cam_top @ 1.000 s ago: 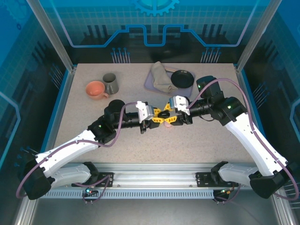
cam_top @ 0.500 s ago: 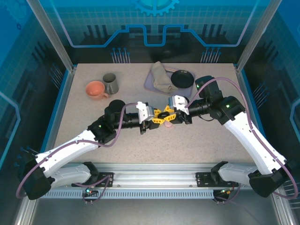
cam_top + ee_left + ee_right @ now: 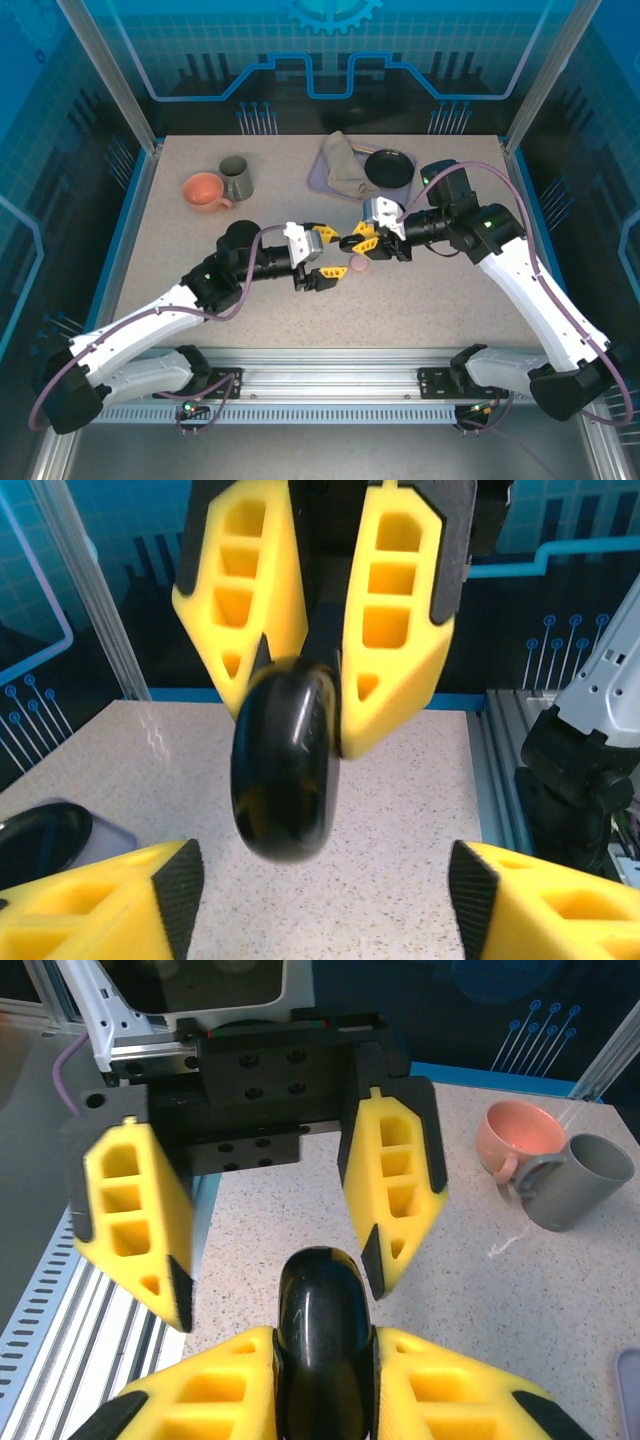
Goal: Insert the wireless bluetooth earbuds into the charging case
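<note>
Right gripper (image 3: pixel 322 1348) clamps the charging case (image 3: pixel 320 1295) edge-on, presumably steadying it for loading; left gripper (image 3: pixel 325 257), at 8 o'clock, stands released.

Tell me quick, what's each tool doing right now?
Left tool: open, holding nothing.
Right tool: closed on the black case.

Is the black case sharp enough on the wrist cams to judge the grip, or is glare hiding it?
Left wrist: the black case is slightly soft, close to the lens, with pale reflections on its gloss, outline readable. Right wrist: sharper, a light streak along its top, pinched by the right gripper. Top external: evenly lit, case tiny.
</note>
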Controlling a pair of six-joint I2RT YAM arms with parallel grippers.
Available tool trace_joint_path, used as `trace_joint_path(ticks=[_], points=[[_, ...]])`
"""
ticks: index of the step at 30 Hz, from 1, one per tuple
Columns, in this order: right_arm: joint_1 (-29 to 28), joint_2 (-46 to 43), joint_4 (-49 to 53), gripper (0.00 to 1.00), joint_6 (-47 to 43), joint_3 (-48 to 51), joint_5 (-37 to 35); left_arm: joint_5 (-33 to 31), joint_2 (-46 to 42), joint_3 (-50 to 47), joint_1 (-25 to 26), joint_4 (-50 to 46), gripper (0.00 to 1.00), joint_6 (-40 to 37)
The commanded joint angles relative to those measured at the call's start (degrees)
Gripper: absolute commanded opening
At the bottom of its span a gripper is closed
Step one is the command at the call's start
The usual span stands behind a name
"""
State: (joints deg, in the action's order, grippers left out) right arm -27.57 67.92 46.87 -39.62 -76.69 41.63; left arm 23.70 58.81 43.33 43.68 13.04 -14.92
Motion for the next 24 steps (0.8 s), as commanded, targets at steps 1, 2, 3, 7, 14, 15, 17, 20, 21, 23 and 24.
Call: trace_joint_path(ticks=[1, 2, 3, 7, 14, 15, 17, 20, 21, 23, 24], points=[[1.2, 1.6, -0.4, 0.24, 2.0, 2.0, -2.5, -2.9, -3.5, -2.4, 0.3, -0.7, 0.73, 1.5], [1.5, 2.2, -0.7, 0.25, 2.7, 2.5, -3.6, -4.1, -4.8, -3.1, 0.3, -1.3, 0.75, 1.7], [1.5, 2.9, -0.7, 0.25, 3.0, 2.8, -4.4, -5.2, -6.0, -3.8, 0.3, -1.8, 0.76, 2.0], [1.6, 7.0, 0.0, 0.24, 4.1, 4.0, -5.2, -10.9, -12.1, -6.4, 0.3, -2.9, 0.80, 2.6], [-1.8, 16.3, 0.5, 0.24, 3.7, 5.3, -10.4, -21.2, -19.0, -7.6, 0.3, -4.2, 0.96, 1.8], [-2.5, 17.9, 1.1, 0.24, 3.4, 5.0, -11.0, -21.6, -19.3, -7.6, 0.3, -4.3, 0.98, 1.6], [-4.1, 21.8, 2.0, 0.24, 3.2, 4.1, -12.2, -21.9, -19.3, -7.0, 0.3, -5.0, 0.99, 1.3], [-5.6, 27.7, 3.0, 0.22, 3.1, 2.4, -13.5, -21.7, -18.9, -6.4, 0.3, -6.0, 0.99, 1.2], [-6.0, 29.3, 3.6, 0.22, 3.0, 1.6, -14.1, -21.6, -18.8, -6.3, 0.3, -6.5, 0.99, 1.4], [-6.4, 33.2, 4.6, 0.20, 3.0, -0.1, -14.6, -21.9, -18.7, -5.9, 0.3, -9.2, 0.99, 2.2], [-6.5, 34.5, 4.8, 0.19, 3.1, -0.8, -14.2, -22.2, -18.8, -5.8, 0.3, -10.7, 0.99, 2.8]])
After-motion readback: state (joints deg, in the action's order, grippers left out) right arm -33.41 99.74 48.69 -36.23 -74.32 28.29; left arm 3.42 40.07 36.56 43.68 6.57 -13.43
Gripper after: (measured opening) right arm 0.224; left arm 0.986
